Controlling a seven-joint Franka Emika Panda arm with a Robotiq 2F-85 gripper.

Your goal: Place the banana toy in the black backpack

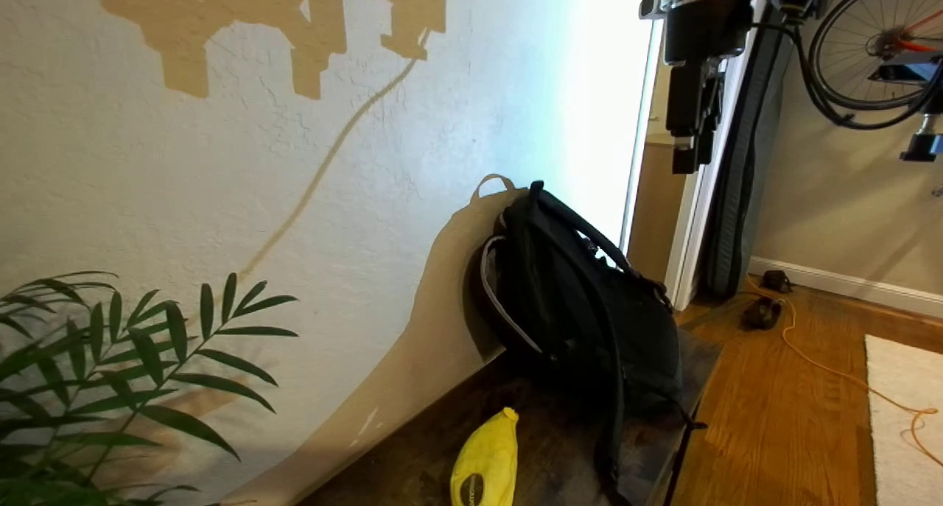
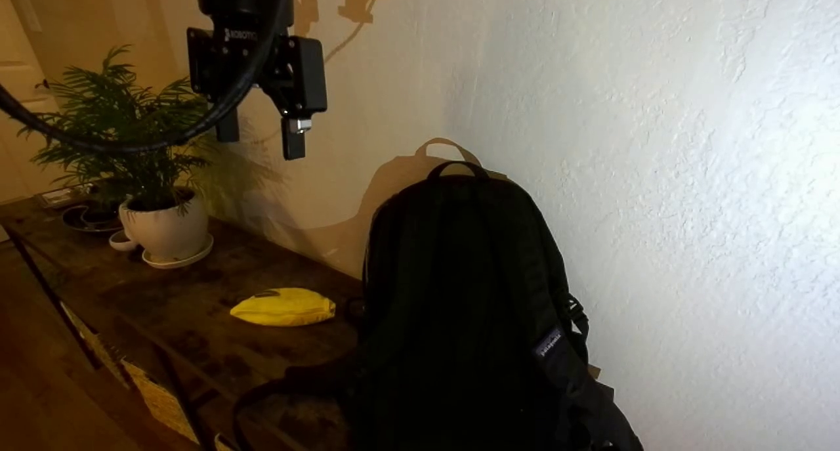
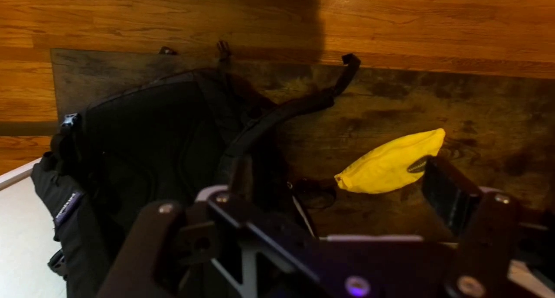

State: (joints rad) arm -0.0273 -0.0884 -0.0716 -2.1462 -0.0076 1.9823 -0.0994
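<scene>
The banana toy [image 1: 490, 454] is bright yellow with a dark oval label and lies on the dark wooden tabletop beside the backpack. It also shows in an exterior view [image 2: 285, 308] and in the wrist view [image 3: 386, 165]. The black backpack [image 1: 589, 300] leans against the wall, top loop up, straps hanging; it fills the middle of an exterior view [image 2: 459, 293] and the left of the wrist view [image 3: 147, 133]. A light zipper edge shows on its wall side; its inside is hidden. My gripper [image 2: 260, 136] is open and empty, high above the table; its fingers stand wide apart in the wrist view [image 3: 344, 181].
A leafy plant in a white pot [image 2: 167, 228] stands farther along the tabletop [image 2: 216, 274]. A loose backpack strap [image 3: 303, 105] lies across the table toward its front edge. The textured wall [image 1: 353, 219] runs behind. An orange cord [image 1: 825, 366] lies on the floor.
</scene>
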